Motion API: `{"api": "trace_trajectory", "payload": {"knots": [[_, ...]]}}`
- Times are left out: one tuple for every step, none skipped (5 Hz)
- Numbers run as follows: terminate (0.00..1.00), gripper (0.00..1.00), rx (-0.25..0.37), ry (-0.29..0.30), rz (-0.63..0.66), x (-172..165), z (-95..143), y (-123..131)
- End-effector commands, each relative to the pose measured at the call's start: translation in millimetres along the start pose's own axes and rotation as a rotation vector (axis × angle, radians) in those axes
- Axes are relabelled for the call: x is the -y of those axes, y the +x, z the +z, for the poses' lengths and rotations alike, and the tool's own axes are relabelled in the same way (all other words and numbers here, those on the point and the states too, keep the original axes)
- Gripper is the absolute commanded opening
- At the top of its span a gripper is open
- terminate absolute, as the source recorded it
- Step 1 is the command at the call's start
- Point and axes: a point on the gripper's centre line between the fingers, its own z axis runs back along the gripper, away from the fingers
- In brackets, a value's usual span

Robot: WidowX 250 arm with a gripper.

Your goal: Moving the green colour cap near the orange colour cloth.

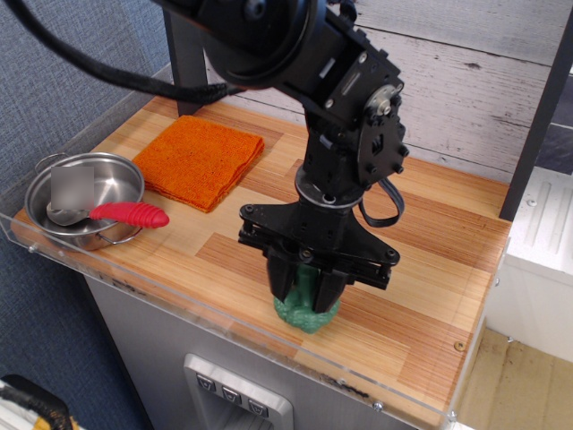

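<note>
The green cap [306,313] is a bumpy teal-green lump sitting on the wooden table near its front edge. My black gripper [306,288] points straight down over it, and its two fingers are closed against the cap's upper part, hiding most of it. Only the cap's lower rim shows below the fingers. The orange cloth [200,159] lies folded flat at the back left of the table, well apart from the cap and the gripper.
A steel pot [82,199] stands at the left front corner with a spoon whose red ribbed handle [130,214] rests across its rim. A clear acrylic lip [179,296] runs along the table's front edge. A dark post [186,54] stands behind the cloth.
</note>
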Motion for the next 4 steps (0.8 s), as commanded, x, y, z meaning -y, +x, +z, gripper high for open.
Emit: {"api": "trace_trajectory", "payload": {"knots": [[0.00, 0.00, 0.015, 0.000, 0.011, -3, 13, 0], [0.00, 0.00, 0.007, 0.018, 0.006, -9, 21, 1], [0.00, 0.00, 0.045, 0.029, 0.041, -19, 35, 7], [0.00, 0.00, 0.079, 0.024, 0.089, -35, 41, 24]]}}
